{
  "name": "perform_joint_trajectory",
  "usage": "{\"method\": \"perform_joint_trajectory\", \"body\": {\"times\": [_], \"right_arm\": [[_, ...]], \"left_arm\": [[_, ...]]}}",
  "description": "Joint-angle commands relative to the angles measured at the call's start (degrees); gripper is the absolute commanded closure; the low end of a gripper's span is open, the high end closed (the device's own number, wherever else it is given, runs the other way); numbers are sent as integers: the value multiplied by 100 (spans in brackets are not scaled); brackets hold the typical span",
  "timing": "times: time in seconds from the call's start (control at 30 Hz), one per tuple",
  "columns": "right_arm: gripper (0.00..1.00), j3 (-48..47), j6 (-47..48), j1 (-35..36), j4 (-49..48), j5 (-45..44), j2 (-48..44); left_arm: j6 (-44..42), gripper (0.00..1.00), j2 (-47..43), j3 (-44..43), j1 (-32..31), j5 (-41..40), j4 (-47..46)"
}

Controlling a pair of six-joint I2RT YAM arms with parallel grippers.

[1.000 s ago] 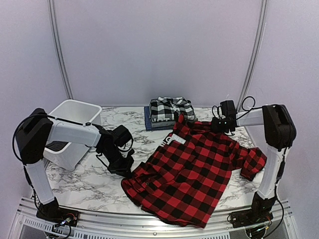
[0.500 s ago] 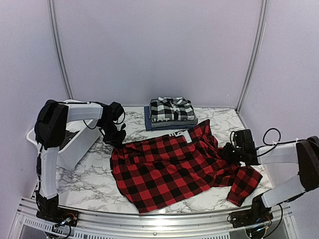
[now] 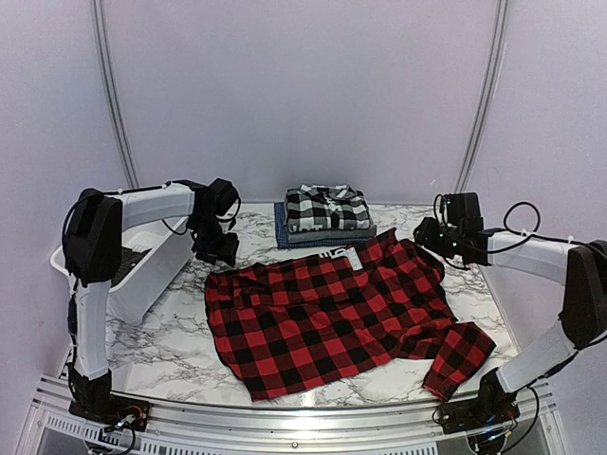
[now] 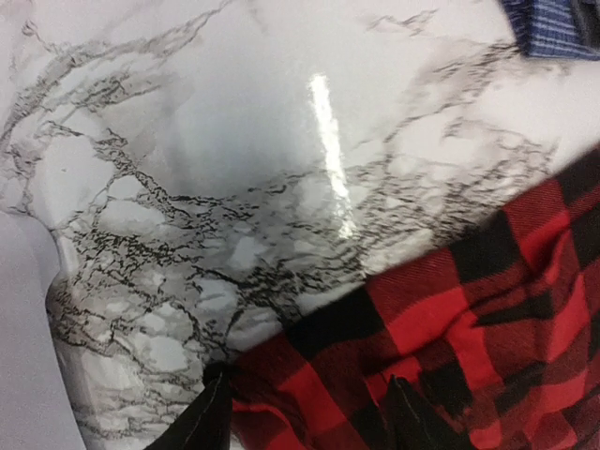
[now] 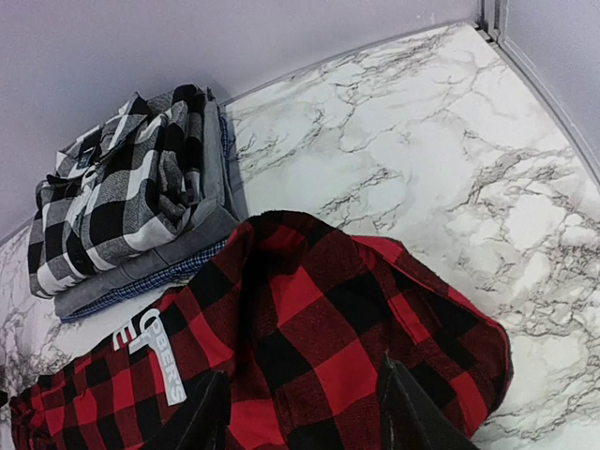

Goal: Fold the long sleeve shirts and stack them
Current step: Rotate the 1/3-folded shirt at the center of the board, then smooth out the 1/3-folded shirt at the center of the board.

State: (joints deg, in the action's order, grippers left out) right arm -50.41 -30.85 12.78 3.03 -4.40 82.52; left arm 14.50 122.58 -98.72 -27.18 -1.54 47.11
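Note:
The red-and-black check shirt [image 3: 322, 318] lies spread flat across the middle of the table, one sleeve trailing to the front right [image 3: 460, 355]. My left gripper [image 3: 216, 248] hovers open just over its far left corner [image 4: 469, 309]; the fingers [image 4: 211, 417] stand apart above the cloth. At the shirt's far right shoulder [image 5: 347, 328] my right gripper [image 3: 432, 237] is open too, its fingers [image 5: 412, 412] wide and off the fabric. Behind, a folded stack has the black-and-white plaid shirt [image 3: 325, 207] on top of a grey one [image 5: 178, 253] and a blue one [image 5: 150, 281].
A white plastic tub [image 3: 142, 270] stands at the left edge, close to my left arm. A white label with lettering [image 5: 155, 361] shows near the red shirt's collar. The blue shirt's corner [image 4: 562, 23] pokes into the left wrist view. Walls close in the table at the back and right.
Both grippers have opened and let go of the red shirt, which now lies flatter and more spread. My right gripper has moved back toward the far right corner.

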Motion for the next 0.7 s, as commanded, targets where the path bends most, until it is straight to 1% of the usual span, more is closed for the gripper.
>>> {"method": "perform_joint_trajectory", "body": {"times": [0.0, 0.13, 0.17, 0.23, 0.33, 0.37, 0.53, 0.67], "right_arm": [[52, -454, 545, 32, 354, -44, 367], [61, -901, 687, 111, 231, 358, 946], [63, -977, 681, 129, 108, 561, 1158], [74, -1174, 616, 134, -49, 855, 1632], [83, -1458, 490, 97, -189, 974, 2268], [84, -1514, 448, 58, -245, 1018, 2423], [86, -1435, 275, -315, -611, 1029, 2912], [87, -1038, 182, -755, -797, 932, 2892]], "left_arm": [[175, 41, -879, 125, -362, -388, 253], [382, 42, -1120, 293, -872, -89, 239], [420, 44, -1125, 326, -1022, 11, 230], [522, 50, -1099, 407, -1311, 131, 193], [729, 58, -1077, 661, -1708, 606, -44], [811, 60, -1074, 782, -1838, 721, -151], [1073, 68, -1103, 1424, -2342, 1314, -597], [1237, 70, -1217, 2063, -2685, 1626, -869]]}}
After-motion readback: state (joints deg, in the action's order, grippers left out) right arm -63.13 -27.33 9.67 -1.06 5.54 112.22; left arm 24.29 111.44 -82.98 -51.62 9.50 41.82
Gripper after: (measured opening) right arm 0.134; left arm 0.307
